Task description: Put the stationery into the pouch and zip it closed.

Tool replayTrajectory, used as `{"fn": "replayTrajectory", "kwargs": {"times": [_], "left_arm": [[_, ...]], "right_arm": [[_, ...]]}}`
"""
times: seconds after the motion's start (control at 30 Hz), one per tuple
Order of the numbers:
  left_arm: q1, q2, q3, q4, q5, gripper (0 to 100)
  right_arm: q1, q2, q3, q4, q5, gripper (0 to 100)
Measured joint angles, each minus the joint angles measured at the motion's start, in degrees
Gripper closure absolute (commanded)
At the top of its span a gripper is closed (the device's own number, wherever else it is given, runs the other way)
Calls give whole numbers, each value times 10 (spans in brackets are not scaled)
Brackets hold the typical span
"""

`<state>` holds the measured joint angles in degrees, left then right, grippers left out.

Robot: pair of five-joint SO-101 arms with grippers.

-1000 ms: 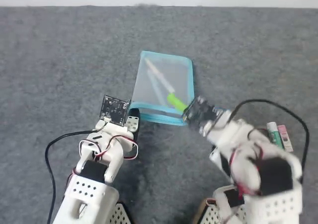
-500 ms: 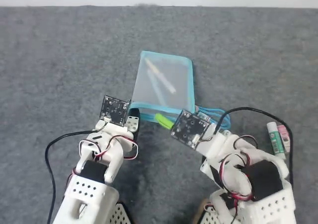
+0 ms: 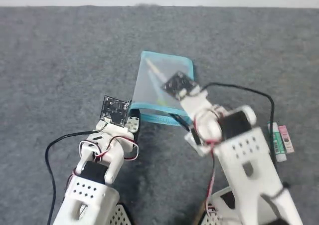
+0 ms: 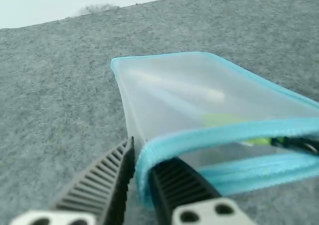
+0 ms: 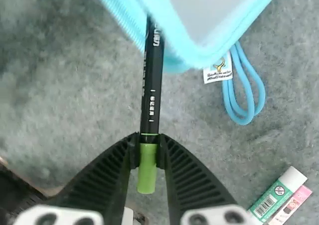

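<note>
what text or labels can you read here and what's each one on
Nothing reads clearly.
Black pen with green end: white print along the barrel, blurred.
White tag on the translucent blue-edged pouch: small logo, unreadable.
White and green stick: barcode and round sign, too small.
Pink bar beside it: print too small.

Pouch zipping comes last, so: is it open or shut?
Open: pouch mouth gapes, left gripper pinching its rim, black pen poking in.

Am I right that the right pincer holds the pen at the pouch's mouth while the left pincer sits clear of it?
Not quite: the left wrist view shows the left pincer gripping the pouch by its rim; the right pincer does hold the pen at the mouth.
</note>
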<state>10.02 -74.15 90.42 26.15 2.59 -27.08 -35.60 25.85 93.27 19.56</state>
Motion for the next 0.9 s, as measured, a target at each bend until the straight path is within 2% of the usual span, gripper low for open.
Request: {"fn": "replayTrajectory", "kwargs": {"times": [0.17, 0.27, 0.4, 0.47, 0.63, 0.9], "left_arm": [[0, 0, 0, 0, 0, 988], [2, 0, 0, 0, 0, 988], [4, 0, 0, -1, 3, 988], [3, 0, -1, -1, 4, 988], [1, 0, -1, -1, 4, 988], [1, 0, -1, -6, 5, 988]], "right_arm": [[-1, 132, -131, 16, -44, 992], [-1, 220, -247, 63, -74, 992], [-1, 331, -403, 74, -124, 991], [-5, 373, -448, 74, -134, 962], [-30, 411, -475, 74, -140, 798], [-47, 411, -481, 74, -142, 800]]}}
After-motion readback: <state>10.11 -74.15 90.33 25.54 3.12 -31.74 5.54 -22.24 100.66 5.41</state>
